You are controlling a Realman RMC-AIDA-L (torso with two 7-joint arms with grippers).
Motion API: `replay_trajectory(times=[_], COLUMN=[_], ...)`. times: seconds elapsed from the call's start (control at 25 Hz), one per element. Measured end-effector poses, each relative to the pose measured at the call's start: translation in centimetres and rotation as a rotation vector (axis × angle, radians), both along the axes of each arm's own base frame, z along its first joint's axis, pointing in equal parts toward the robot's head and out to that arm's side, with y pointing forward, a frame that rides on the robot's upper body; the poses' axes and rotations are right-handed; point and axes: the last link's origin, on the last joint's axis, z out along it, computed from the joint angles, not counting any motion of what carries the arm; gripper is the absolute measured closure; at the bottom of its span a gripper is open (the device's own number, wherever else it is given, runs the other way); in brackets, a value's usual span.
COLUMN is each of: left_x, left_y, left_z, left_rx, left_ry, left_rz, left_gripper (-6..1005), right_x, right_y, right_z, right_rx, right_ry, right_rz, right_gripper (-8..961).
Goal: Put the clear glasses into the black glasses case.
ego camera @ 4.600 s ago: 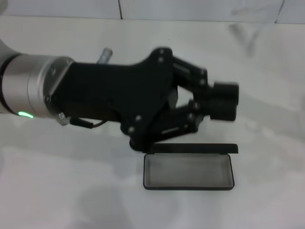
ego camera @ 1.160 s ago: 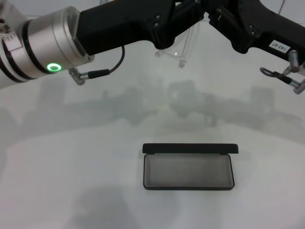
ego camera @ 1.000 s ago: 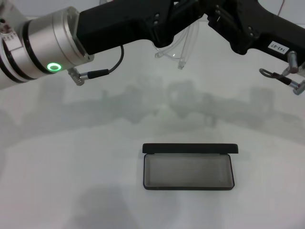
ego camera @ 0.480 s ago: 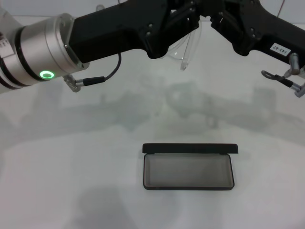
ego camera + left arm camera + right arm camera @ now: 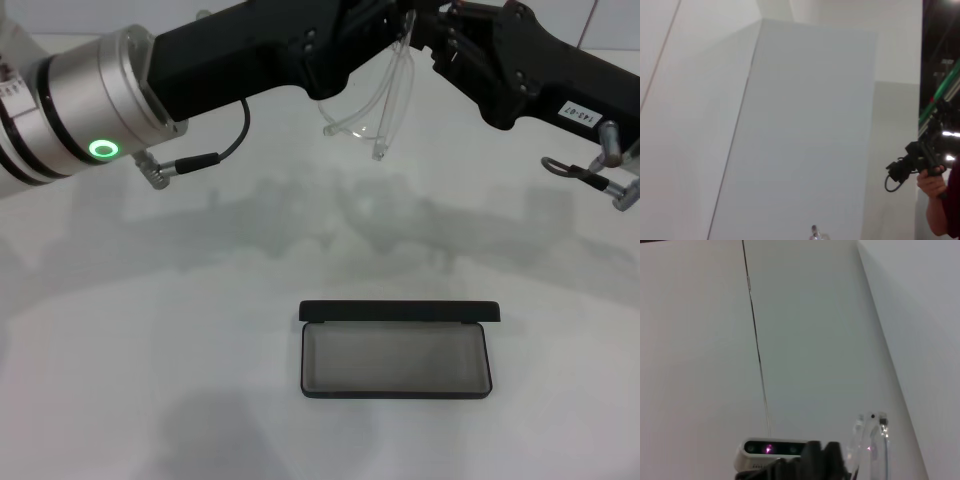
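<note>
Head view: both end effectors meet high above the case (image 5: 396,350), the left end effector (image 5: 372,25) and right end effector (image 5: 440,30) holding the glasses (image 5: 375,105) between them; whether either grips, I cannot tell. Case lies open on the table (image 5: 150,380), lid upright at its far edge, bare table all around.

lab | bare white table (image 5: 120,380) | white wall panels (image 5: 790,125)
</note>
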Motion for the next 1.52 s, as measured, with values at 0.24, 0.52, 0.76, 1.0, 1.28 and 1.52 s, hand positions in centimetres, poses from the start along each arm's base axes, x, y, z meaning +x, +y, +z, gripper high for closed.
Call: replay_trajectory(times=[0.24, 0.52, 0.76, 1.0, 1.28, 1.52], left_x=[0.0, -0.2, -2.5, -7.8, -13.2, -14.4], left_y=[0.2, -0.4, -2.3, -3.4, -4.6, -5.0], left_z=[0.0, 0.5, 3.7, 7.2, 10.6, 10.8], left_rx=[-0.006, -0.017, -0.026, -0.013, 0.078, 0.096], left_ry=[-0.002, -0.024, -0.065, 0.068, 0.163, 0.179], left_rz=[0.019, -0.013, -0.082, 0.019, 0.219, 0.268], left_gripper=[913, 912, 912, 912, 911, 911], right_x=[0.0, 0.3, 0.9, -1.3, -6.1, -10.7], right_y=[0.0, 0.2, 0.8, -0.9, -4.1, -6.4], right_z=[0.0, 0.2, 1.9, 4.2, 5.7, 4.9], right_rx=[0.000, 0.011, 0.060, -0.007, 0.015, -0.057], right_ry=[-0.001, -0.001, -0.074, -0.527, -1.163, -1.375], right_rz=[0.002, -0.015, -0.010, 0.145, 0.070, 0.071], right_gripper=[903, 903, 903, 903, 903, 903])
